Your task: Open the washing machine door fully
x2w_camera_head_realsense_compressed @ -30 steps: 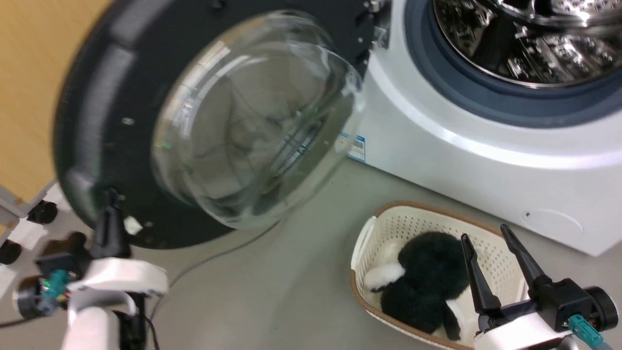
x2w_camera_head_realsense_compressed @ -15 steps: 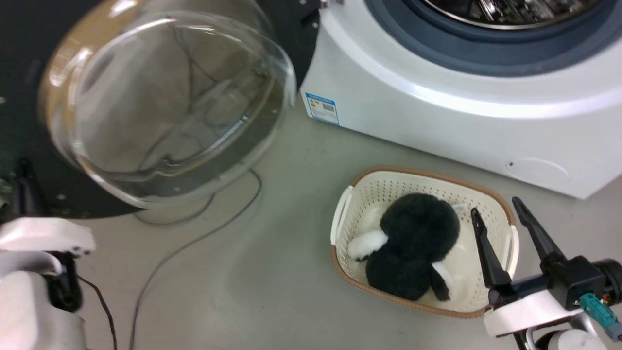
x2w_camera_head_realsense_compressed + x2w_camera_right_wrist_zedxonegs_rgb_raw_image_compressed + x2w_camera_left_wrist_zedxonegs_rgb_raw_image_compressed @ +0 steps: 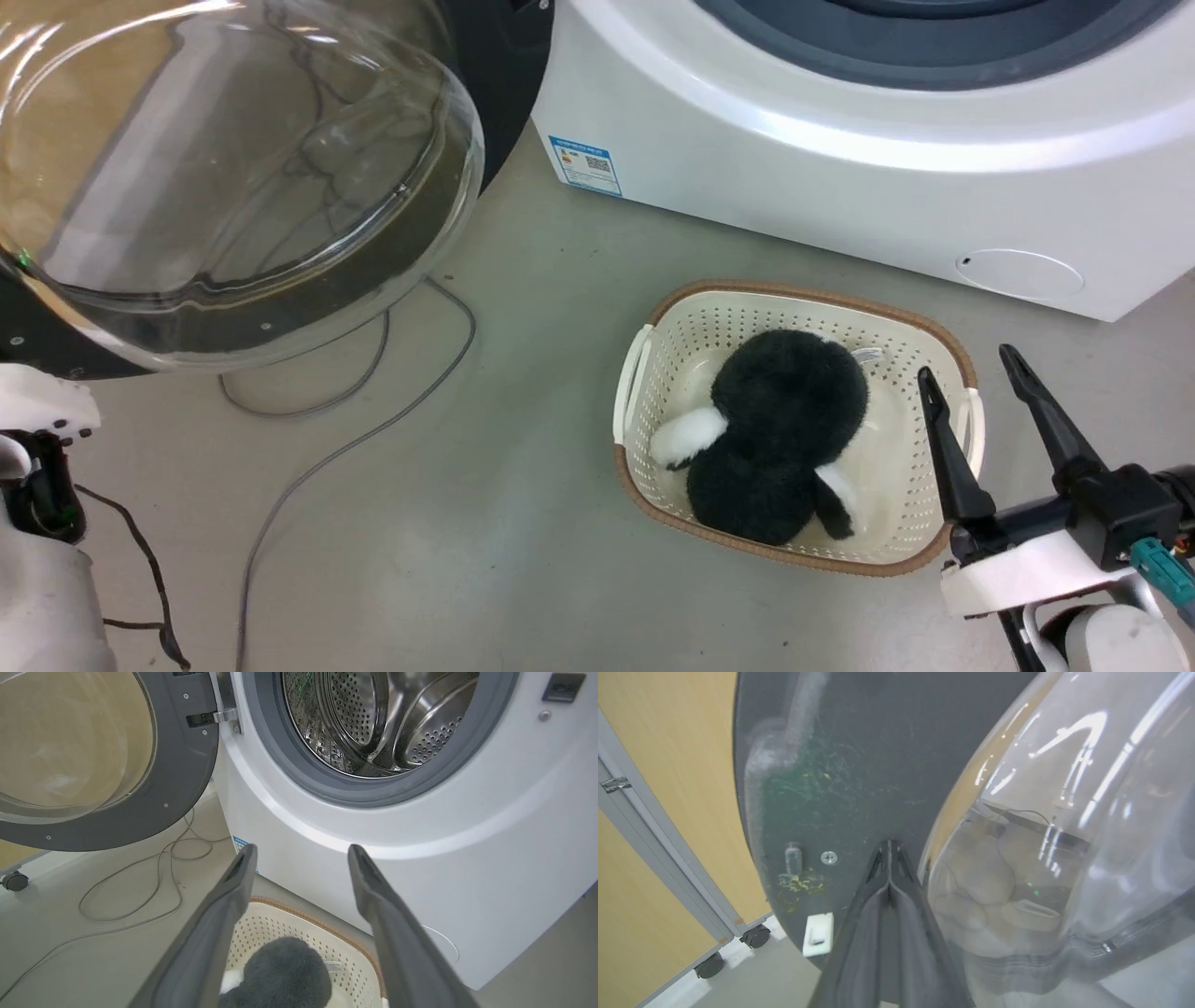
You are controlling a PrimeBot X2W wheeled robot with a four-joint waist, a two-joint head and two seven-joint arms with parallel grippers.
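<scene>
I am looking down from the head camera, and the washing machine door point(image 3: 233, 177) is hanging swung wide out at the upper left. Its clear glass bowl is bulging toward me, and its black rim is reaching back to the front corner of the washing machine point(image 3: 840, 177). On the right wrist camera the metal hinge point(image 3: 226, 716) is joining that rim to the white front, and the steel drum point(image 3: 373, 718) is lying exposed inside the grey gasket point(image 3: 275, 760).

My left end effector point(image 3: 888, 847) is clenched, both fingers pressed together with nothing between them. It is pointing at the door's black inner face just beside the glass bowl; I cannot tell whether the tip is touching. A white latch piece point(image 3: 818, 934) is sitting low on that face near the fingers.

My right end effector point(image 3: 965, 362) is released, its fingers spread wide and holding nothing. It is hovering over the right end of a perforated cream basket point(image 3: 812, 291) that is standing on the floor point(image 3: 523, 560) in front of the machine. A black-and-white plush toy point(image 3: 784, 411) is lying in the basket. A grey cable point(image 3: 373, 429) is trailing across the floor under the door.
</scene>
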